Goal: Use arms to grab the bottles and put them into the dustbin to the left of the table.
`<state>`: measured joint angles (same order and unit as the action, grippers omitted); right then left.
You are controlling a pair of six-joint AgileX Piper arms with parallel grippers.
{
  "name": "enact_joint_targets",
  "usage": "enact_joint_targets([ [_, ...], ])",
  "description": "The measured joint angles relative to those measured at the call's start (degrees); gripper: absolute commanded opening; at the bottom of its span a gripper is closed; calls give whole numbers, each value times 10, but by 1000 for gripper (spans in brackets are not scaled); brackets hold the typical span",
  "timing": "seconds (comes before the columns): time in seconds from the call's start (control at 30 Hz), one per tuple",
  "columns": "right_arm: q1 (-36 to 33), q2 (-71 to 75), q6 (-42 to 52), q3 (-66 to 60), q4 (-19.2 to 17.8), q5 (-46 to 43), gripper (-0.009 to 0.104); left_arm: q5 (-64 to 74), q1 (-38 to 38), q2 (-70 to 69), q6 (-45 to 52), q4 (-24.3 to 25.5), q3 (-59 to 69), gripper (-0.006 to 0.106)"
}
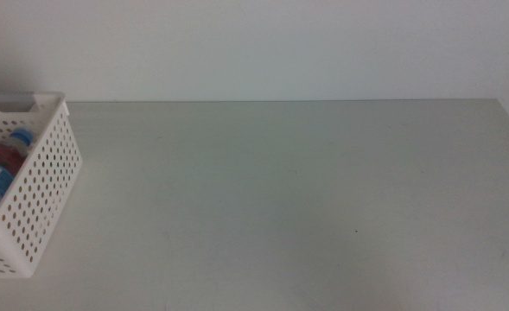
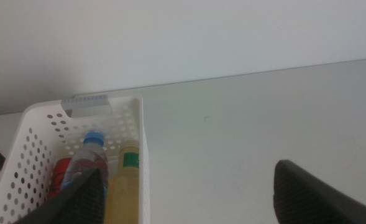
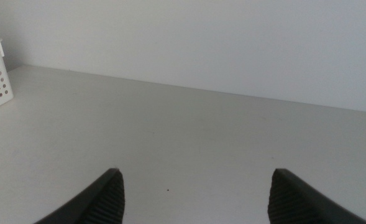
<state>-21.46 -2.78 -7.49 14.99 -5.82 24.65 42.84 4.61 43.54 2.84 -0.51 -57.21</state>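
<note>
Three bottles (image 2: 120, 180) lie half-hidden inside the dustbin (image 2: 142, 155).

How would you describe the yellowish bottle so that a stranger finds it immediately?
Look at the white perforated dustbin at the left end of the table. Three containers lie inside it, side by side. The yellowish bottle lies against the wall nearest the open table, beside the blue-capped water bottle; only it has a green label.
</note>
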Motion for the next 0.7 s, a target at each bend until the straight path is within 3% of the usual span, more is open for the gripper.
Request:
enact_joint_targets([
  [0.17, 10, 0, 0, -7, -9, 5, 59, -3, 0, -7, 0, 0, 2, 92],
  [0.27, 51, 0, 0, -7, -19, 7, 59, -43, 0, -35, 0, 0, 25, 92],
  [0.33, 93, 0, 0, -7, 3, 8, 59, -81, 0, -66, 0, 0, 55, 92],
  [0.5, 222, 0, 0, -10, 109, 8, 59, -145, 0, -142, 0, 0, 153, 92],
  [0.7, 302, 0, 0, -36, 135, 0, 59, -185, 0, -265, 0, 0, 310, 92],
])
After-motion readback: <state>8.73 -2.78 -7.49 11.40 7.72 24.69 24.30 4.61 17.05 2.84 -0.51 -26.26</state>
